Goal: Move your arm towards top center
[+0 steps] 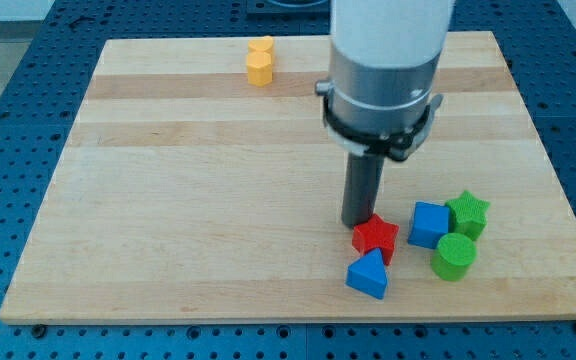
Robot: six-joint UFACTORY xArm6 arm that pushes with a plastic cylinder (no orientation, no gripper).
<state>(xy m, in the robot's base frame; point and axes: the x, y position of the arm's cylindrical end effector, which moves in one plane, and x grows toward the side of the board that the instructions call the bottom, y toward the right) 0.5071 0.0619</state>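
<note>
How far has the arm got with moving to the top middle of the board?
Nothing looks done yet. My tip sits low on the board, at the view's lower right, just above-left of the red block and close to it. Still to cover: the whole stretch of bare board up to the top centre, roughly right of the yellow block.

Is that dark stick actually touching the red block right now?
Cannot tell. In the camera view my tip ends right at the upper left edge of the red star block; no gap shows, but they may only overlap in the picture.
</note>
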